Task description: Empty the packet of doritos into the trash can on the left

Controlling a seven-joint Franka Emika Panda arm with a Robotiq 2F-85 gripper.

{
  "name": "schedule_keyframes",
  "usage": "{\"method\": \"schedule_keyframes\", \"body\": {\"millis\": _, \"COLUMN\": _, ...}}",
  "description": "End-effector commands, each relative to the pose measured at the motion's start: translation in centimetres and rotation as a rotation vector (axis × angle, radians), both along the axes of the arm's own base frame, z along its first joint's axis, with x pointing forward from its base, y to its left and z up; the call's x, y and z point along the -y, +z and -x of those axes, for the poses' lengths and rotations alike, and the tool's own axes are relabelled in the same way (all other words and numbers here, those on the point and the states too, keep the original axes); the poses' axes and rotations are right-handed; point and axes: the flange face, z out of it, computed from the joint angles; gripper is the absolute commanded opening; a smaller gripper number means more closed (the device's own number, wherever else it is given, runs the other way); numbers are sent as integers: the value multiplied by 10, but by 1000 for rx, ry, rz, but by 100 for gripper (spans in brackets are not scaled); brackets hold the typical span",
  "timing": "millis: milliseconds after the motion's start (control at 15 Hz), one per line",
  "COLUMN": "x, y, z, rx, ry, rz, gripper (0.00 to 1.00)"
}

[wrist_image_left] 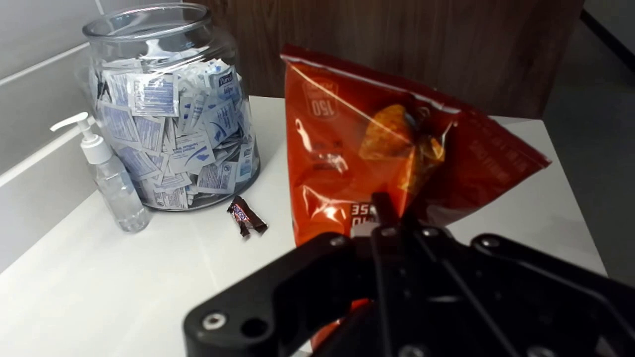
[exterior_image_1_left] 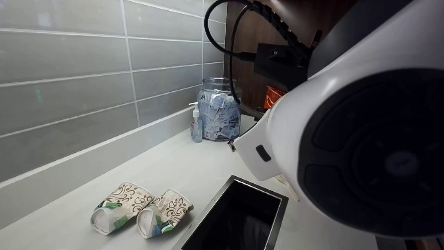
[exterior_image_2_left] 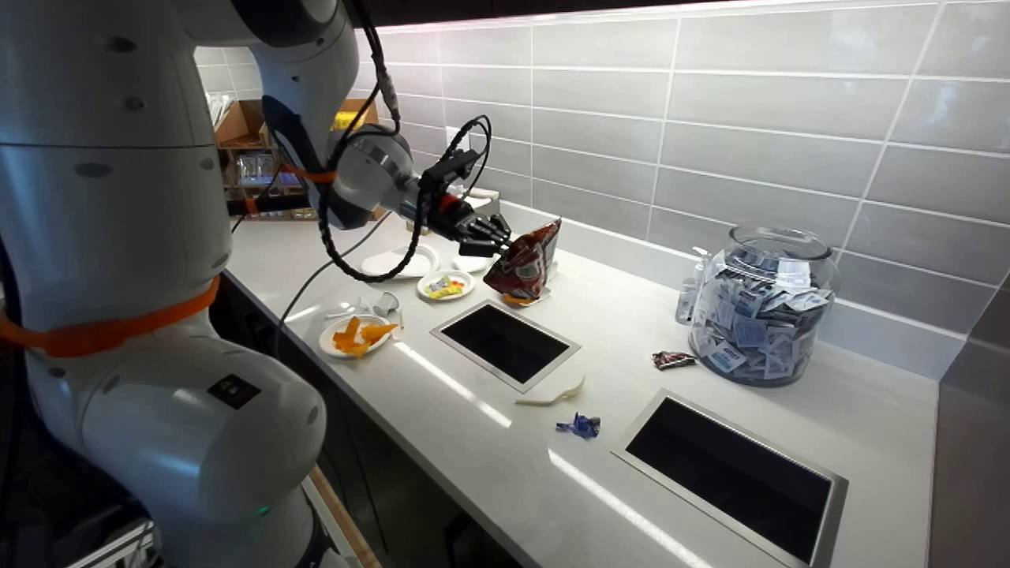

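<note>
Wrist view showed my claw (wrist_image_left: 380,219) clenching the Doritos packet (wrist_image_left: 347,158); at its nine o'clock lay a candy wrapper (wrist_image_left: 246,216), possibly Snickers.

in wrist view, the packet (wrist_image_left: 364,168) is right of jar (wrist_image_left: 124,47)

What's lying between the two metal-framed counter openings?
A pale utensil and a crumpled blue scrap lie between the smaller-looking opening and the larger-looking opening, seen in an exterior view.
</note>
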Motion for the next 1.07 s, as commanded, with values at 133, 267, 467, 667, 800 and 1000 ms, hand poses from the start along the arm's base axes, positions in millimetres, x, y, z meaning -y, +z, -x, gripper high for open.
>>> {"method": "schedule_keyframes", "body": {"millis": 133, "x": 0, "y": -2, "z": 2, "rx": 11, "ry": -2, "rz": 29, "gripper": 0}}
{"method": "schedule_keyframes", "body": {"millis": 267, "x": 1, "y": -3, "z": 3, "rx": 6, "ry": -10, "rz": 79, "gripper": 0}}
{"method": "schedule_keyframes", "body": {"millis": 467, "x": 1, "y": -3, "z": 4, "rx": 6, "ry": 0, "rz": 39, "gripper": 0}}
{"method": "schedule_keyframes", "body": {"millis": 667, "x": 3, "y": -3, "z": 3, "rx": 18, "ry": -20, "rz": 39, "gripper": 0}}
{"method": "schedule_keyframes", "body": {"millis": 800, "x": 1, "y": -3, "z": 4, "rx": 11, "ry": 10, "rz": 20, "gripper": 0}}
{"method": "schedule_keyframes", "body": {"millis": 1000, "x": 2, "y": -3, "z": 3, "rx": 22, "ry": 8, "rz": -21, "gripper": 0}}
